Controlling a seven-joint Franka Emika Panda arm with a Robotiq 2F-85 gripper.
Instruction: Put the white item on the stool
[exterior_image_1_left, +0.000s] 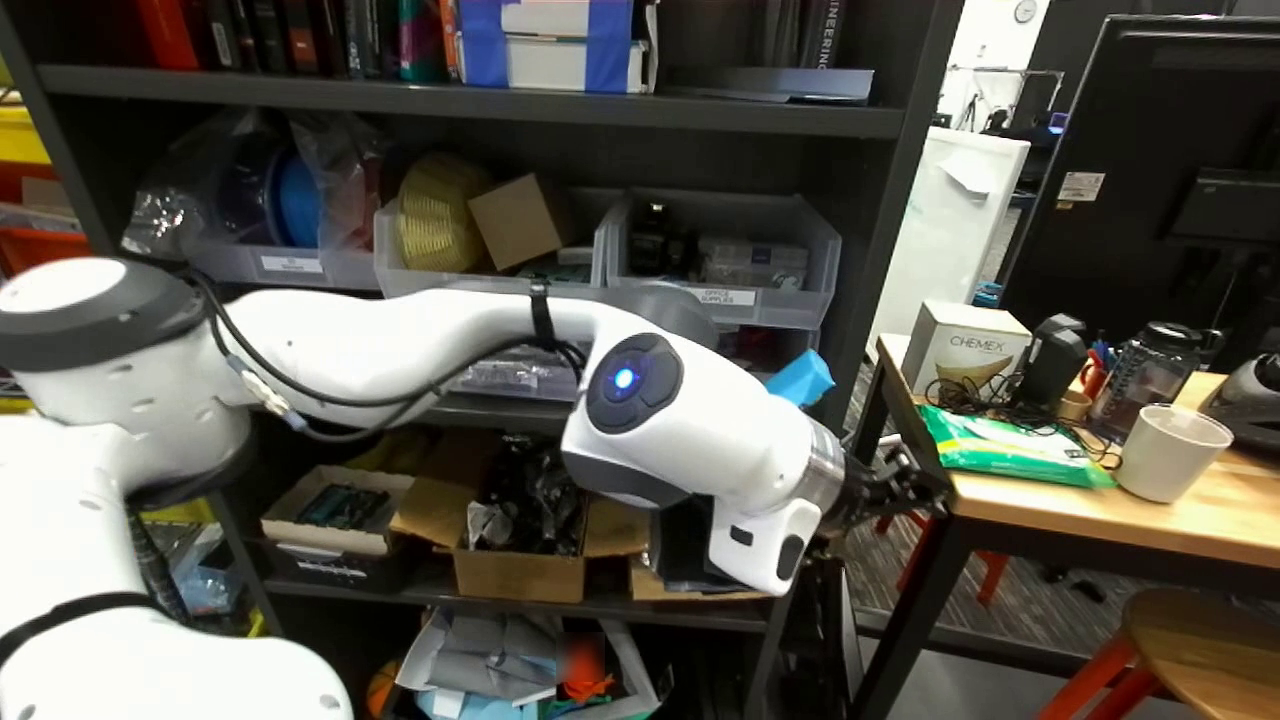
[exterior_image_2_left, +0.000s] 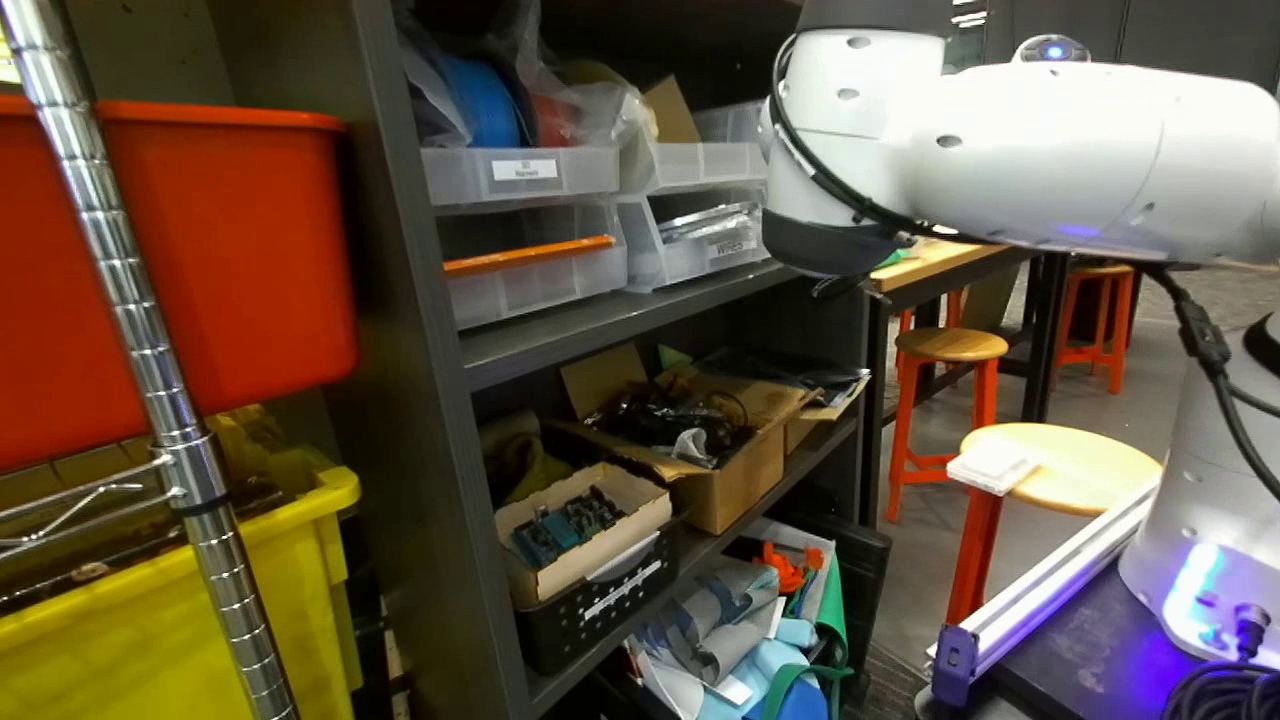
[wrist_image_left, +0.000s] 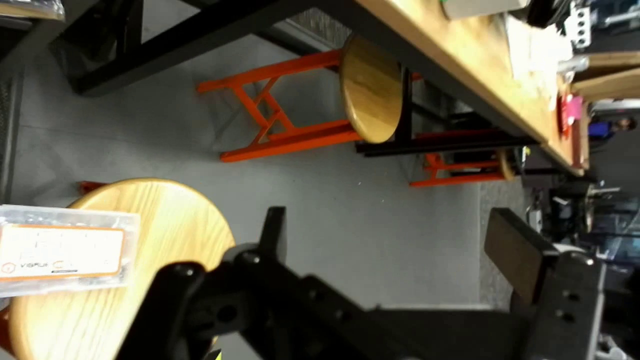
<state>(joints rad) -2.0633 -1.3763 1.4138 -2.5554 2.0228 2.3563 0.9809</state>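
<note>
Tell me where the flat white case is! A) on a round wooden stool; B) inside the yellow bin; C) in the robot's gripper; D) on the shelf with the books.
A: the wrist view shows the flat white case lying on the round stool, partly sticking out past its edge, while the gripper is open and holds nothing.

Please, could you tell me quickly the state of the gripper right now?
Gripper: open, its jaws wide apart in the wrist view, holding nothing.
</note>
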